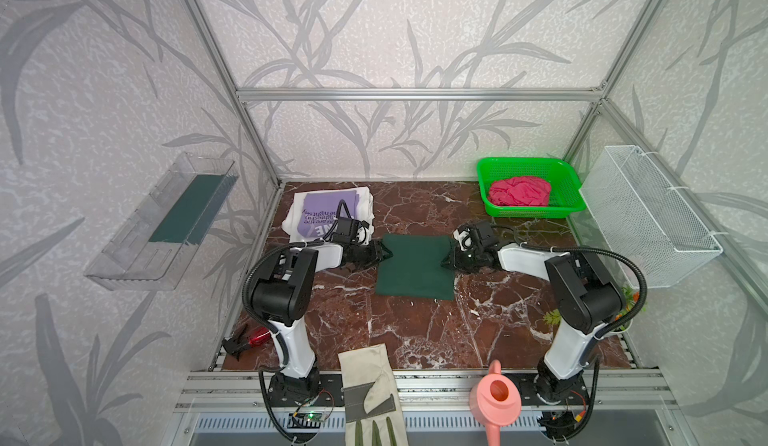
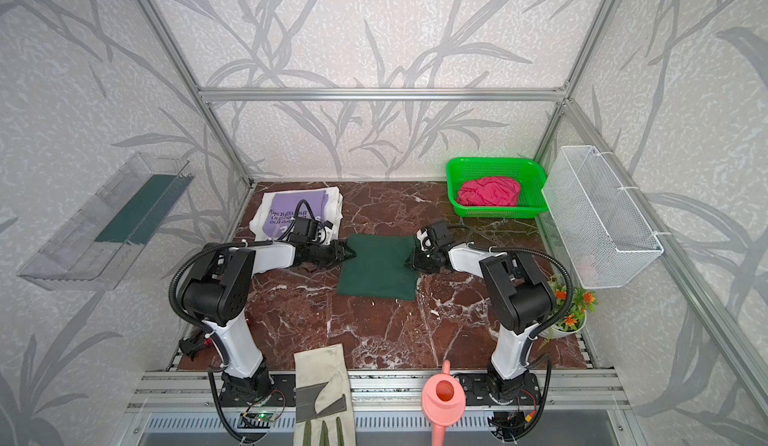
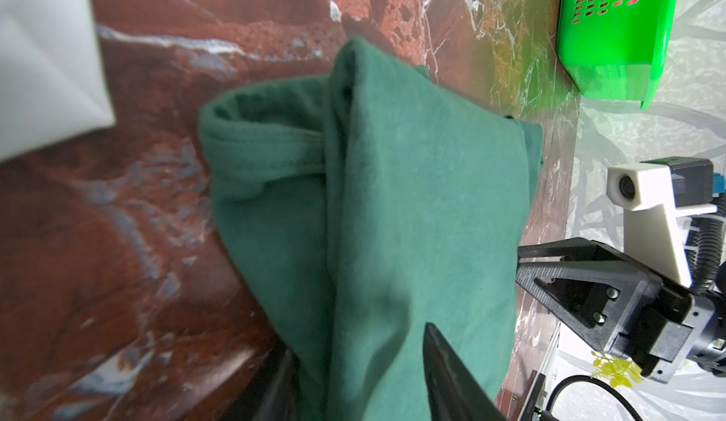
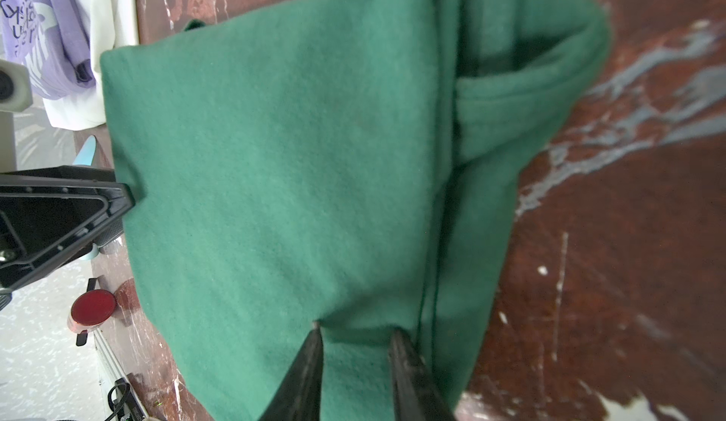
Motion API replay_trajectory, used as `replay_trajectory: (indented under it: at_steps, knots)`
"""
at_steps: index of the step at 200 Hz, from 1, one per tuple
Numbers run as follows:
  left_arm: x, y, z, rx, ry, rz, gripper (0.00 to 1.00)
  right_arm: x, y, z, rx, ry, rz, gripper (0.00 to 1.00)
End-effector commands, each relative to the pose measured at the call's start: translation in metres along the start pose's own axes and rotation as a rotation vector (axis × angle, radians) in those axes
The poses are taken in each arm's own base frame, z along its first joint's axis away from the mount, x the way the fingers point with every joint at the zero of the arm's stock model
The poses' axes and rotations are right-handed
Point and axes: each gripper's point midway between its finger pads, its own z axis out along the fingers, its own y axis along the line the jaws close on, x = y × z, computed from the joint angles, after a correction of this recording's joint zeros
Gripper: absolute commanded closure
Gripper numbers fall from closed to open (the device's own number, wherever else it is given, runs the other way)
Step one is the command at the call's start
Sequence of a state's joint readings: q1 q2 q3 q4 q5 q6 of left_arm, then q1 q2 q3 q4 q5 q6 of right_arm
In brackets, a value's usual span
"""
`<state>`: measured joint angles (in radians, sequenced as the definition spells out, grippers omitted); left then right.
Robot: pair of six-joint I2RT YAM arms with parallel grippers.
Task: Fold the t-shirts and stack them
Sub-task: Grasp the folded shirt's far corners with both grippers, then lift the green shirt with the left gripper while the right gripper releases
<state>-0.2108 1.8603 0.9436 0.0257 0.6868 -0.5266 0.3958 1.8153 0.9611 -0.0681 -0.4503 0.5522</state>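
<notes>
The green tee point(image 1: 414, 270) lies folded at mid surface point(image 1: 415, 335). The right pincer point(image 1: 446, 261) clamps one edge. The left pincer point(image 1: 385, 254) straddles the opposite edge, grip not discernible. Risk: if one side slips on lifting, the layers fall open.

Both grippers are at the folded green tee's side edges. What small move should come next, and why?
Probably close the left gripper fully on the dark green t-shirt before any lift. The right gripper pinches its edge and puckers the cloth, while the left's jaws straddle the opposite edge with the grip unclear. Lifting now could drop that side.
</notes>
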Motion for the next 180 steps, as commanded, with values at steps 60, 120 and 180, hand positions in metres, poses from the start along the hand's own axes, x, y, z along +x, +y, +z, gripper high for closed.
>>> replay_trajectory:
  at_steps: [60, 120, 180]
  knots:
    - [0.024, 0.019, 0.018, -0.066, 0.092, -0.062, 0.73, 0.006, -0.003, 0.001, 0.005, 0.018, -0.001, 0.68]
    - [0.006, -0.001, -0.007, -0.137, 0.073, -0.004, 1.00, -0.014, 0.039, -0.049, -0.080, -0.128, -0.103, 0.54]
    - [-0.022, -0.021, -0.056, -0.341, 0.101, 0.048, 1.00, 0.004, 0.102, -0.130, -0.187, -0.324, -0.308, 0.01]
